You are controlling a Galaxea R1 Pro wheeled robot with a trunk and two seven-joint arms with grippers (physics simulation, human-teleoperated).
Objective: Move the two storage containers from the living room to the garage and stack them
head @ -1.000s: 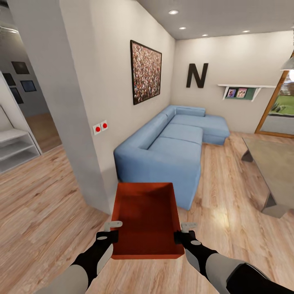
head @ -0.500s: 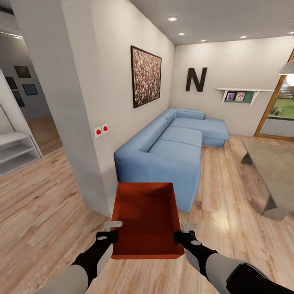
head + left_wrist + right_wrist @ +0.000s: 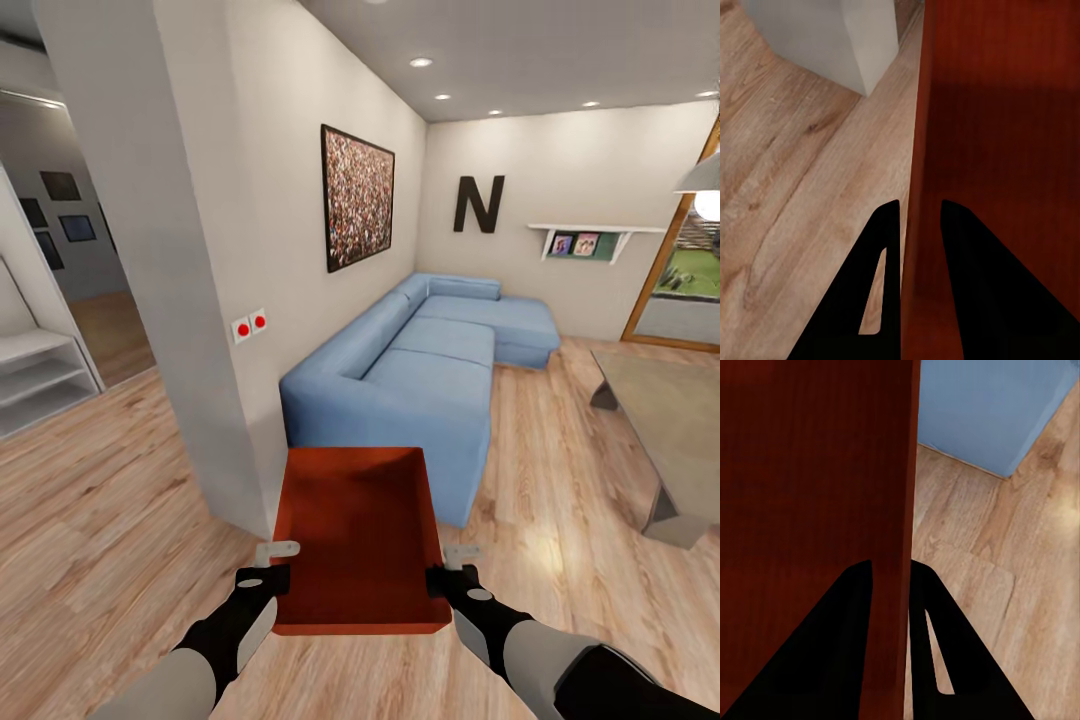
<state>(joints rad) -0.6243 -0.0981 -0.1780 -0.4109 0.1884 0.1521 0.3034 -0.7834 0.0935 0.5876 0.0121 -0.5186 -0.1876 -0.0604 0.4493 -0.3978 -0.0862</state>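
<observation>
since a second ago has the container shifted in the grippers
No. The storage container sits at the same spot between the left gripper and right gripper; only the camera view has shifted, so the sofa looks displaced.

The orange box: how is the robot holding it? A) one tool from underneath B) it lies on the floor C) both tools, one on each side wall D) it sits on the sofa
C: the orange box is off the floor, the left tool pinching one side wall and the right tool pinching the other.

Container between both claws, sofa beyond, table right.
</observation>
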